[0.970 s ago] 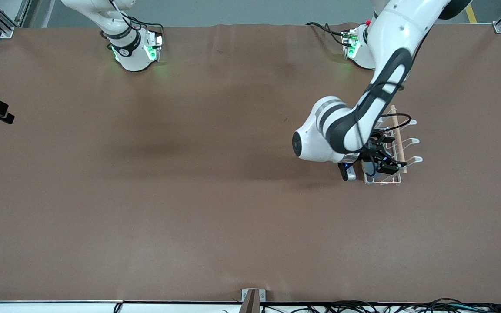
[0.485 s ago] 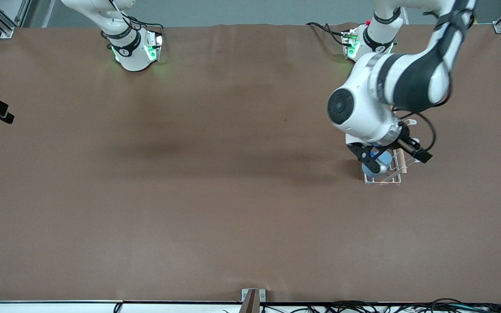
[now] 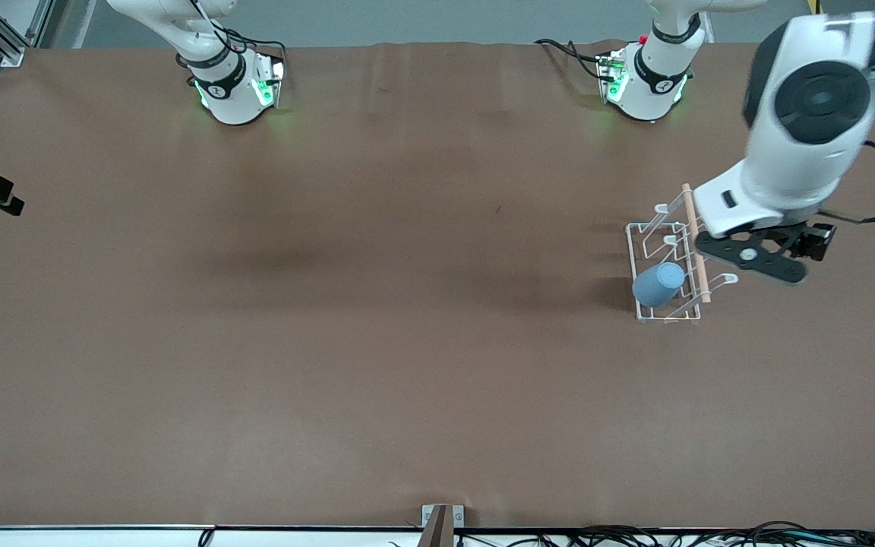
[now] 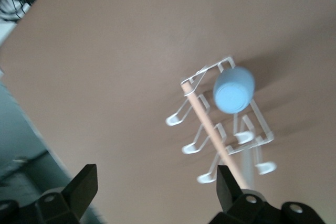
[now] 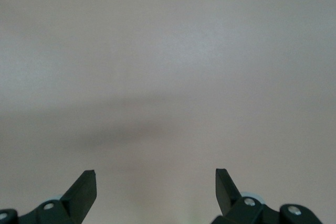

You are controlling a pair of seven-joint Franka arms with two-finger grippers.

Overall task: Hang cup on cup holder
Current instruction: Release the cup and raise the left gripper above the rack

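Below the left gripper, whose jaws gape empty, the cup sits upturned over a prong of the cup holder, so it hangs unaided; the right gripper waits apart, spread, over bare table

no readable text, labels, or numbers anywhere

A brown table cover spreads out under me, with black cables bunched along its edge nearest the front camera.
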